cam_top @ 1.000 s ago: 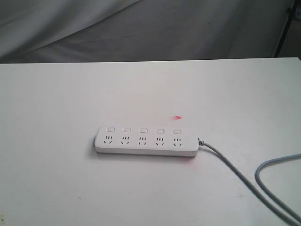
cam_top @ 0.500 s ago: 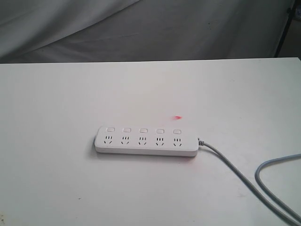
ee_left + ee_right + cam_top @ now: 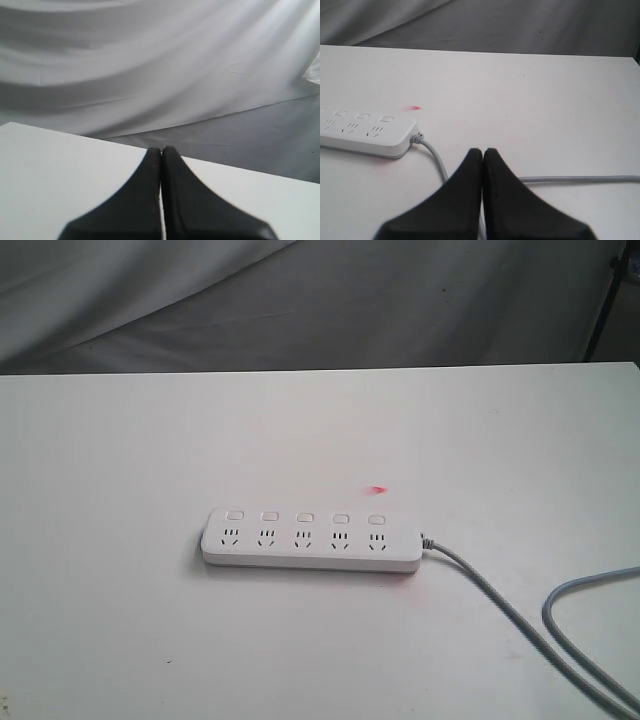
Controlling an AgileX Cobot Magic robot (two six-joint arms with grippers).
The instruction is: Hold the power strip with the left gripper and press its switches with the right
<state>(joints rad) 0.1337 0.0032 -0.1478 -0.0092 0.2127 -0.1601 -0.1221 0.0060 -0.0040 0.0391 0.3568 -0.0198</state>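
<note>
Strip [image 3: 310,540] of flat white plastic with rounded ends lies mid-table [image 3: 120,440], square switches [image 3: 305,517] along its far edge, grey cable [image 3: 500,610] trailing right. Left gripper [image 3: 161,152] and right gripper [image 3: 483,151] have their black jaws pressed together, empty.

White table [image 3: 120,460], grey draped cloth backdrop [image 3: 300,300]

Left gripper [image 3: 161,150], jaws together

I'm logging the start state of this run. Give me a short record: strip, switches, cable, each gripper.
power strip: flat on the white table, nothing touching it
switches: five in a row, one per socket
cable: grey, leaves the strip's right end in the exterior view
left gripper: shut, empty
right gripper: shut, empty, clear of the strip
</note>
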